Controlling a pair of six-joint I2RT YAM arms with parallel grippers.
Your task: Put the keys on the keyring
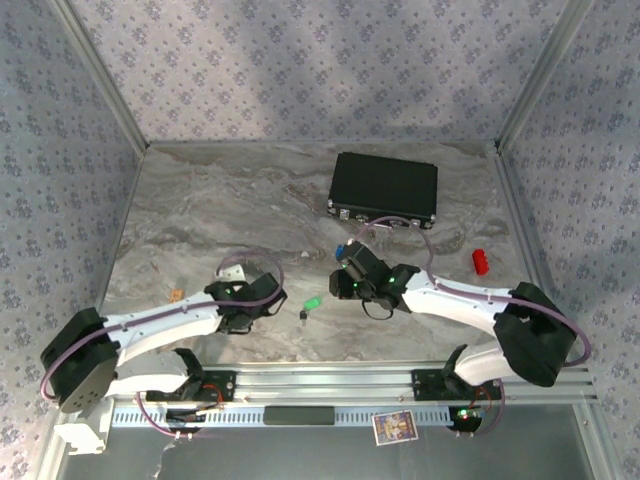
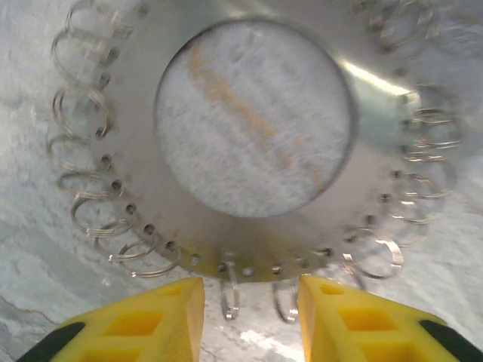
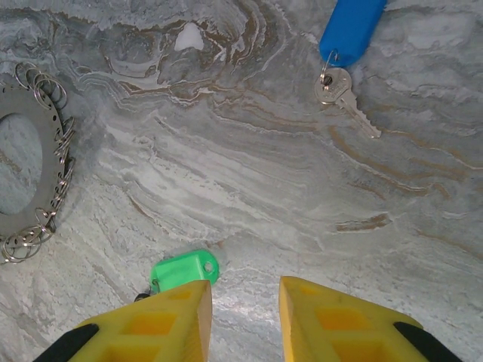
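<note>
A black rectangular case (image 1: 385, 188) lies flat toward the far side of the grey marbled tabletop (image 1: 220, 200); a small red object (image 1: 480, 261) sits nearer, to its right; a printed card (image 1: 394, 428) lies beside the near rail.

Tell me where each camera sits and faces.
Top external: above and behind, facing down over the table; left arm, right arm show.
Left wrist: close over the keyring, facing down; left gripper at bottom.
Right wrist: facing down at green key and blue key; right gripper at bottom.
Shared: both wrist views show the keyring.
</note>
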